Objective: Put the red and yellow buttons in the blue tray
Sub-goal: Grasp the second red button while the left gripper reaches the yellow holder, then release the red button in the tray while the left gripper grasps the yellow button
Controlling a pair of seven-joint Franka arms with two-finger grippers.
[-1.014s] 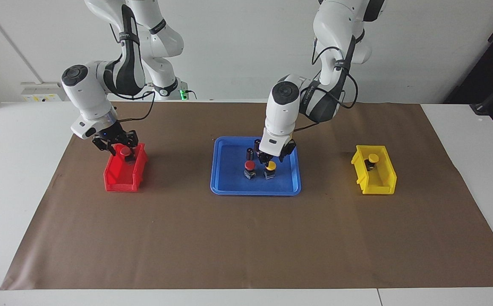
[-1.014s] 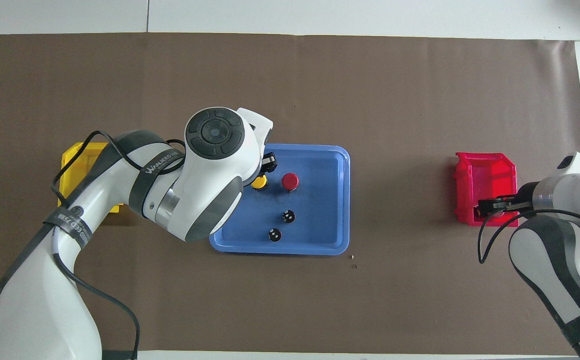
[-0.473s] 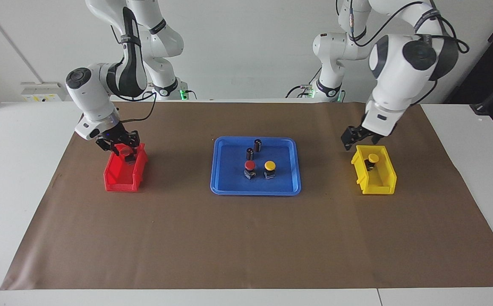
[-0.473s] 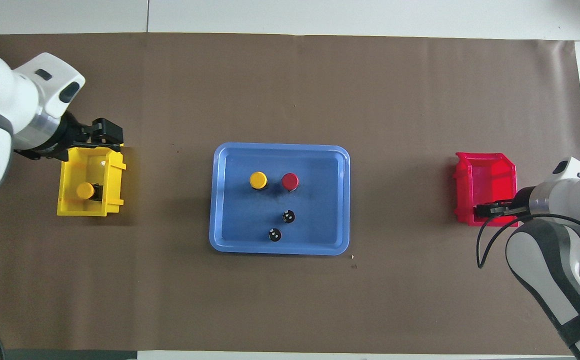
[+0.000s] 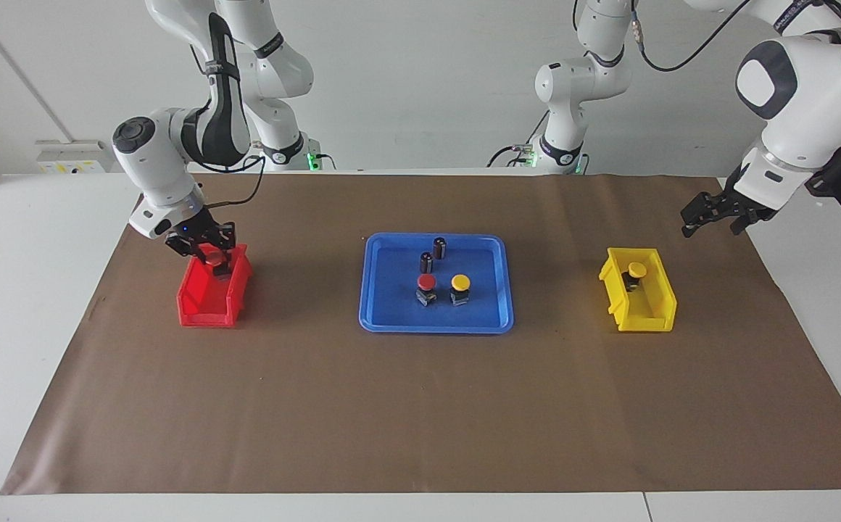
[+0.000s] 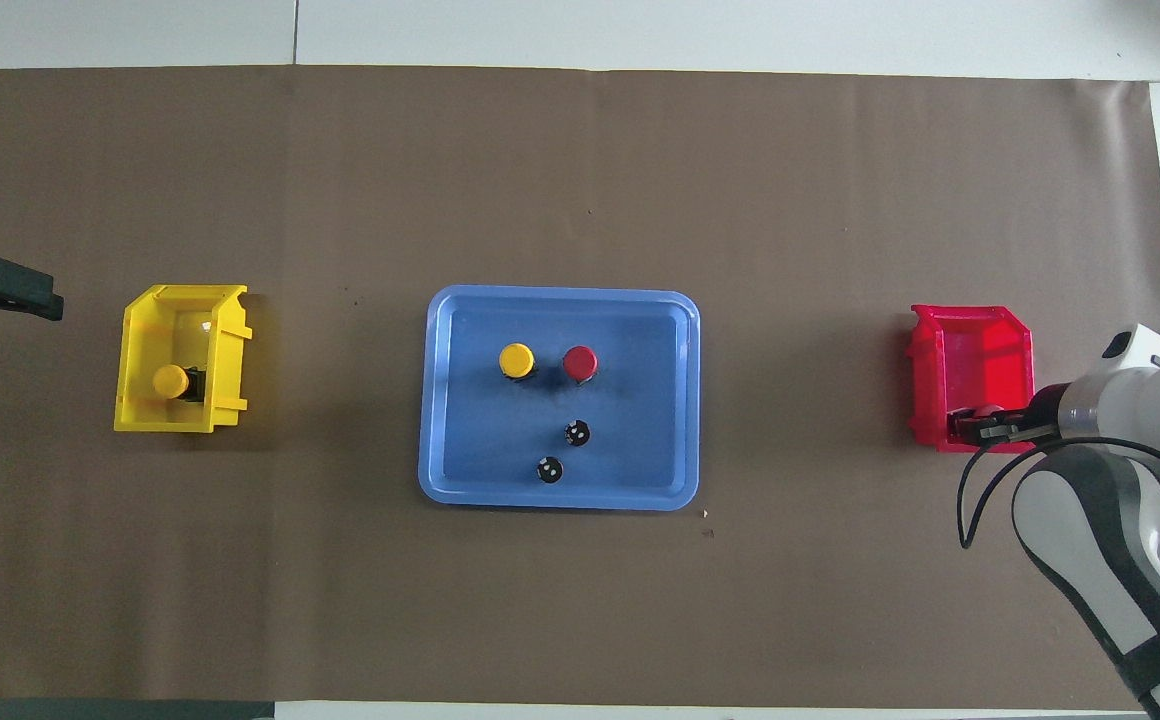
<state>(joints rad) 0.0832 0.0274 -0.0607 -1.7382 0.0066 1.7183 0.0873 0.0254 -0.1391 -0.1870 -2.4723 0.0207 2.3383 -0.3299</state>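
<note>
The blue tray point(image 5: 391, 312) point(image 6: 640, 330) holds a red button point(image 5: 426, 282) point(image 6: 580, 362) and a yellow button point(image 5: 460, 282) point(image 6: 517, 359) side by side. A second yellow button point(image 5: 636, 270) point(image 6: 170, 381) sits in the yellow bin point(image 5: 652, 304) point(image 6: 175, 330). A second red button point(image 5: 212, 257) sits in the red bin point(image 5: 203, 304) point(image 6: 970, 350). My right gripper point(image 5: 201, 246) point(image 6: 980, 428) is down in the red bin, open, straddling that red button. My left gripper point(image 5: 714, 216) point(image 6: 0, 290) is open and empty, raised over the mat edge at the left arm's end, apart from the yellow bin.
Two dark cylinders point(image 5: 426, 261) point(image 5: 439, 246) with silver tops stand in the blue tray, nearer to the robots than the two buttons; they also show in the overhead view point(image 6: 577, 433) point(image 6: 549, 468). A brown mat point(image 5: 420, 406) covers the table.
My left gripper left the yellow button in the tray, rose and swung past the yellow bin to the table's end. My right gripper stayed at the red bin and sank slightly.
</note>
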